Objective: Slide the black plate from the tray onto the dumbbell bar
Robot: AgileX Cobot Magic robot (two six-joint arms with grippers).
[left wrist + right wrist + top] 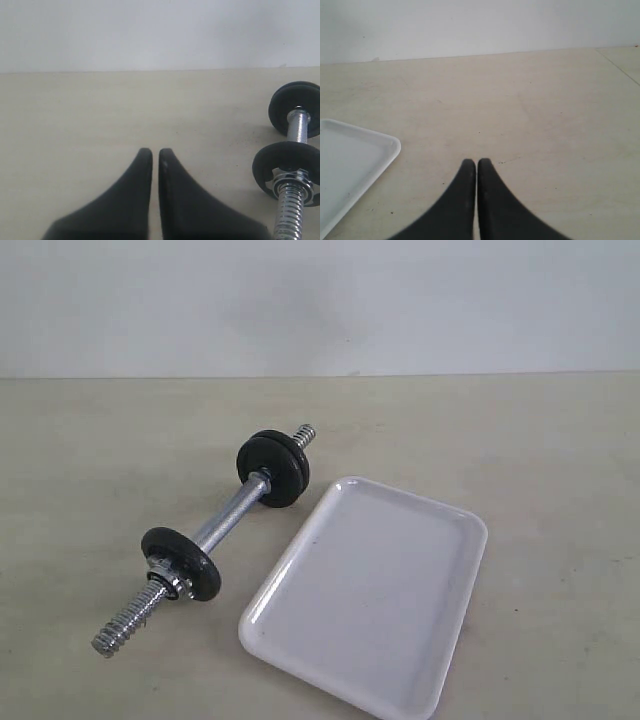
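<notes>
The chrome dumbbell bar (230, 515) lies on the table left of the white tray (370, 590), running diagonally. A black plate (181, 562) sits on its near threaded end behind a chrome nut. Two black plates (273, 468) sit together near its far end. No disc lies on the tray. Neither gripper shows in the exterior view. My left gripper (155, 150) is shut with nothing in it, well above bare table, with the bar (298, 125) and its plates (290, 170) off to one side. My right gripper (476, 161) is shut on nothing, beside a corner of the tray (350, 155).
A pale wall stands behind the beige tabletop (520, 440). A seam in the table surface (620, 62) runs near one corner in the right wrist view.
</notes>
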